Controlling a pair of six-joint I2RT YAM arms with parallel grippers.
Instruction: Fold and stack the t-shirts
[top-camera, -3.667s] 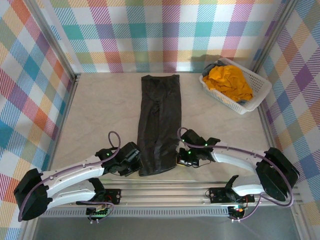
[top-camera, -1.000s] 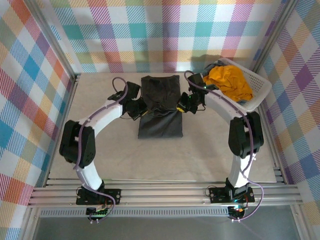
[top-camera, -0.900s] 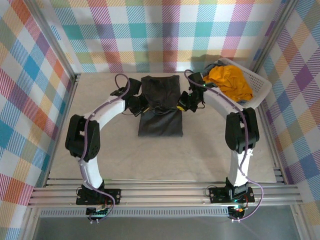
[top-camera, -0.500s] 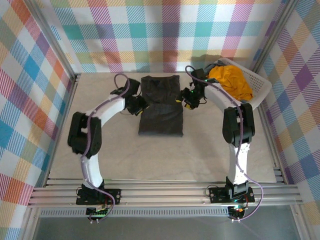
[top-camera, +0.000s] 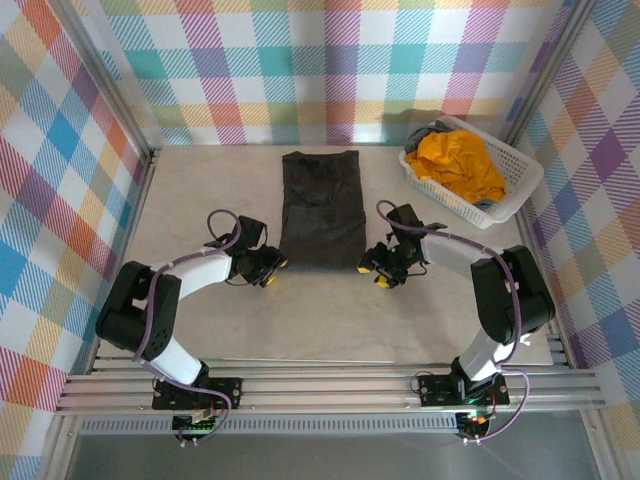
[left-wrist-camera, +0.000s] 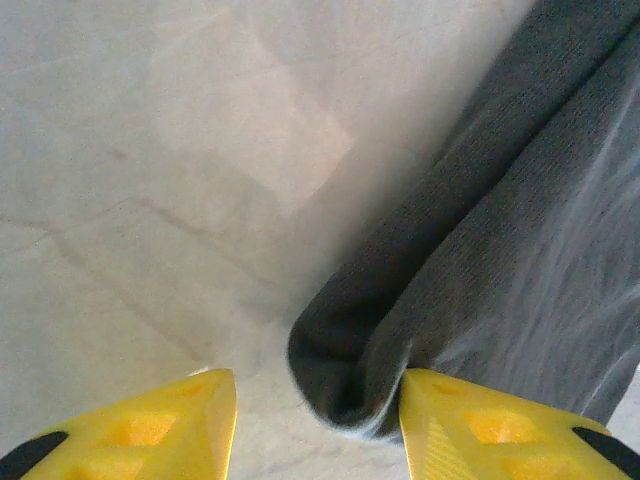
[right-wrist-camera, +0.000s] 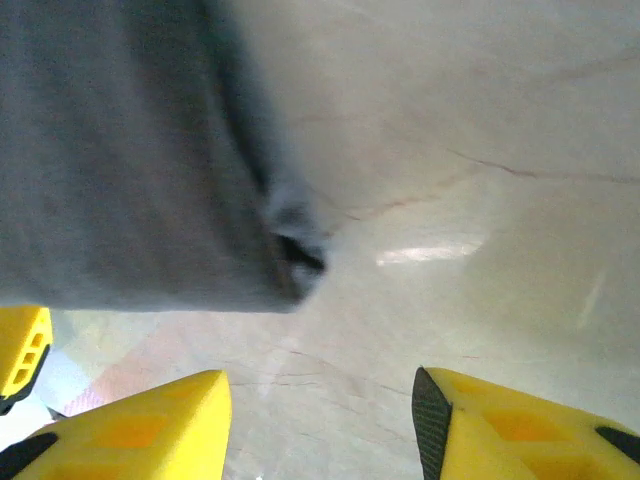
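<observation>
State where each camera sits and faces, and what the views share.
Top external: above, behind the arms, looking down on the table, left gripper, right gripper, dark t-shirt and basket.
Left wrist: looks down past left gripper at the shirt's near left corner.
Right wrist: looks down past right gripper at its near right corner.
Shared: the dark t-shirt.

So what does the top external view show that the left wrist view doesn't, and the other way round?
Top external gives the whole layout: the dark grey t-shirt folded into a rectangle towards the back of the table, the orange-yellow t-shirt heaped in the white basket at the far right, and the left gripper and right gripper at the shirt's near corners. Left wrist gives close detail: the shirt's near left corner, layers rounded over, lying between the parted yellow fingertips. Both share the grey shirt and the pale table.
</observation>
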